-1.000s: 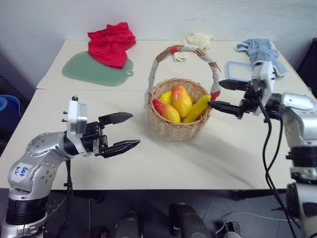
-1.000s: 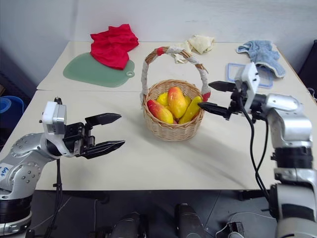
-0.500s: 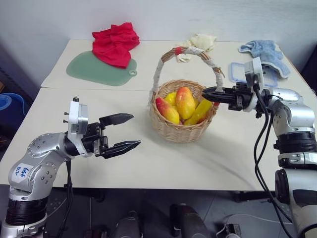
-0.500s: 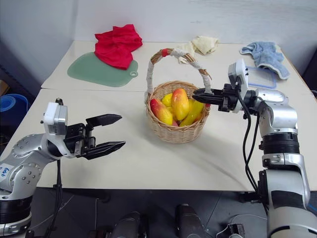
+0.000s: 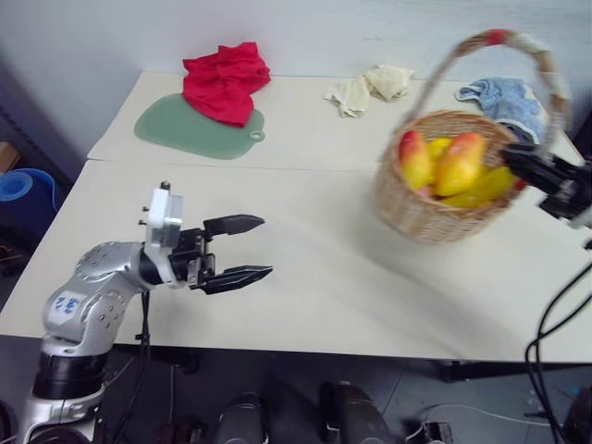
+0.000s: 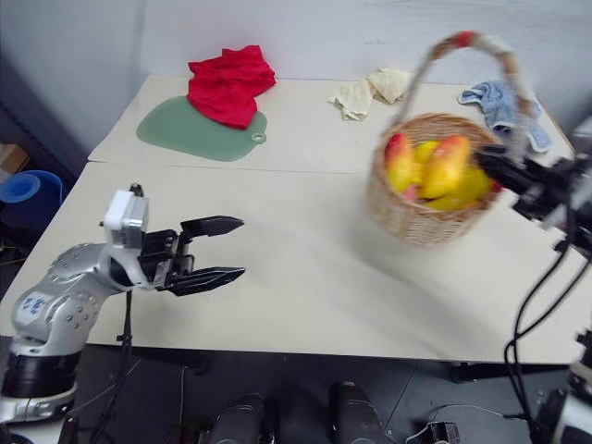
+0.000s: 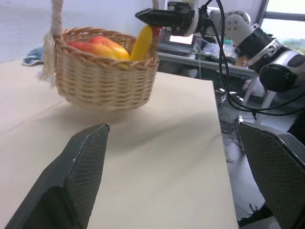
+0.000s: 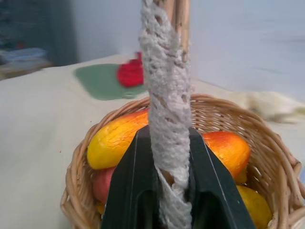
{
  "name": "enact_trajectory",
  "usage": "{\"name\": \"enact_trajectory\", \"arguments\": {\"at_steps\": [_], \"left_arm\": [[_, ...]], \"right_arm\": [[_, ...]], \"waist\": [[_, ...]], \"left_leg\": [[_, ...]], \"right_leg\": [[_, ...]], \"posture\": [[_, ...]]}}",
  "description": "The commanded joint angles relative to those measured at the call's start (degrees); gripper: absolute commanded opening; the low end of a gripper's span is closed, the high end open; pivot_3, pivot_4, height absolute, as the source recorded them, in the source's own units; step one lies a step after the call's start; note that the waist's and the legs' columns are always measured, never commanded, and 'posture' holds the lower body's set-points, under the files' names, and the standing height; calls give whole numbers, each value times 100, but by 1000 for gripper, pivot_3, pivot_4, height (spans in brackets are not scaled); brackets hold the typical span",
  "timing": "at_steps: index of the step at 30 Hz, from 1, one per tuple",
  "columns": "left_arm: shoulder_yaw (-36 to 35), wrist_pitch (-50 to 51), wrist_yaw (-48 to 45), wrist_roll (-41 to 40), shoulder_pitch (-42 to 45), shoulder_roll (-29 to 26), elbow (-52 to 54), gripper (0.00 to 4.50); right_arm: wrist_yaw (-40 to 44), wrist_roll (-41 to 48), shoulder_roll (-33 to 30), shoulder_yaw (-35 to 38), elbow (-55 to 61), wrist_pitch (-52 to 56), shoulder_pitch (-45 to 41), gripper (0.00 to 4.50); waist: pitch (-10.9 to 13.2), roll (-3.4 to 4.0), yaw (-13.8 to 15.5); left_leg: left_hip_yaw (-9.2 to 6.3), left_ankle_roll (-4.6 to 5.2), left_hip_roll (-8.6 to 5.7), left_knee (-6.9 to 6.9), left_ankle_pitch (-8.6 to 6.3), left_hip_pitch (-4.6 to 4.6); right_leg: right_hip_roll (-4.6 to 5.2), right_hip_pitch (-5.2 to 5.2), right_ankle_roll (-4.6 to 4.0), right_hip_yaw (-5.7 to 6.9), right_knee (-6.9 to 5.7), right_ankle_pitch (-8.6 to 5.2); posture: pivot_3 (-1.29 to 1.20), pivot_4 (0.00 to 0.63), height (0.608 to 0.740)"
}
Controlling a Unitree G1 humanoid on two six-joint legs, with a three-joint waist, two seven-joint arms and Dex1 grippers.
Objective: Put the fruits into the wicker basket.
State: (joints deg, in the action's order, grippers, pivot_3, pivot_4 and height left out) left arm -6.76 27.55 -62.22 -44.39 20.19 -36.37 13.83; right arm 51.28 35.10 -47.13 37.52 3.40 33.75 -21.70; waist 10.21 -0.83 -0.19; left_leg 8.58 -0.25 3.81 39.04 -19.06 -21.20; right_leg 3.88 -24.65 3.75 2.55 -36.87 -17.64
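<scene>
woven wicker basket (image 5: 435, 199), cloth-wrapped handle (image 8: 167, 119) between black fingers (image 8: 131, 191)

Two head cameras look forward and down over the bench (image 5: 305, 305) from mid distance, sharing nearly the same scene. The left wrist camera looks across the bench toward the wicker basket (image 7: 105, 86). The right wrist camera sits very close above that basket.

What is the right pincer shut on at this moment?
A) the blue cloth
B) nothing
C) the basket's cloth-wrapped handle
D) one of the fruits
C: in the right wrist view the right pincer clamps the cloth-wrapped handle of the wicker basket, with the fruits lying inside.
</scene>
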Motion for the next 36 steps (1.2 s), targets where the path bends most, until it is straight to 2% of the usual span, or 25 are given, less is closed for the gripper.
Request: {"name": "enact_trajectory", "arguments": {"at_steps": [1, 5, 9, 10, 14, 17, 20, 22, 26, 29, 33, 36], "left_arm": [[233, -197, -339, 165, 356, 83, -272, 4500], [439, -336, -633, 302, 763, 240, -639, 4500], [531, -469, -768, 435, 982, 367, -857, 4500], [530, -487, -781, 467, 1009, 384, -895, 4500], [508, -481, -808, 511, 1025, 387, -935, 4500], [474, -487, -799, 559, 945, 356, -945, 4500], [431, -610, -746, 696, 888, 338, -1008, 4500], [392, -675, -695, 767, 909, 345, -1075, 4500], [347, -959, -762, 972, 779, 264, -1185, 4500], [315, -1139, -804, 1134, 549, 122, -1196, 4500], [196, -1808, -847, 1529, 29, -89, -1390, 4500], [181, -2204, -726, 1899, -323, -220, -1568, 4500]], "right_arm": [[-380, -98, -223, 713, 234, -134, 464, 202], [-562, -317, -250, 847, -456, -441, 775, 202], [-647, -475, -287, 755, -1621, -998, 522, 202], [-594, -491, -308, 693, -1790, -1070, 511, 761], [-457, -532, -441, 638, -1901, -1281, 684, 1933], [-404, -409, -536, 969, -1546, -1280, 1026, 2943], [-156, -476, -574, 1443, -795, -1439, 1839, 4032], [-76, -526, -542, 1697, -394, -1516, 2298, 4446], [315, -891, -305, 2166, 366, -2002, 3584, 4446], [623, -750, -51, 2253, 815, -2194, 4218, 4446], [1916, -780, 380, 1454, 1302, -3122, 5301, 4446], [2119, -825, 423, 514, 1014, -3522, 4884, 4446]], "waist": [[-1, 2, -1], [-2, 3, -41], [-3, 6, -114], [-4, 7, -131], [-4, 7, -140], [-4, 7, -137], [-5, 10, -105], [-4, 9, -73], [-5, 10, -16], [-5, 9, -16], [-5, 9, -22], [-4, -1, -111]], "left_leg": [[3, 1, -4, 0, 0, 3], [13, 0, -7, 0, 1, 8], [19, -1, -8, -1, 2, 13], [19, -1, -8, -1, 2, 13], [18, -3, -4, -1, 4, 14], [18, -4, 1, -2, 4, 13], [13, -3, 2, -2, 3, 14], [9, -3, 1, -4, 3, 11], [10, -2, -2, -3, 2, 16], [9, -5, -4, -6, -1, 17], [11, -5, -1, -13, -2, 27], [16, -2, 4, -16, -5, 44]], "right_leg": [[-21, 0, 1, -6, -1, 1], [-35, 1, 2, -17, -2, 1], [-43, 0, 2, -25, -6, 1], [-42, 0, 2, -27, -6, 1], [-44, -1, 2, -34, -7, 1], [-43, -1, 3, -35, -6, 1], [-42, 1, 6, -36, -6, -1], [-41, 1, 11, -37, -3, -3], [-43, 11, 19, -39, 3, 2], [-48, 13, 19, -39, 9, 2], [-47, 17, 18, -42, 9, 1], [-43, 27, 17, -45, 8, 1]], "posture": [[0, 150, 740], [0, 150, 740], [0, 150, 740], [0, 150, 740], [0, 150, 740], [0, 150, 740], [0, 150, 740], [0, 150, 740], [0, 150, 740], [0, 150, 740], [0, 150, 740], [0, 150, 740]]}}
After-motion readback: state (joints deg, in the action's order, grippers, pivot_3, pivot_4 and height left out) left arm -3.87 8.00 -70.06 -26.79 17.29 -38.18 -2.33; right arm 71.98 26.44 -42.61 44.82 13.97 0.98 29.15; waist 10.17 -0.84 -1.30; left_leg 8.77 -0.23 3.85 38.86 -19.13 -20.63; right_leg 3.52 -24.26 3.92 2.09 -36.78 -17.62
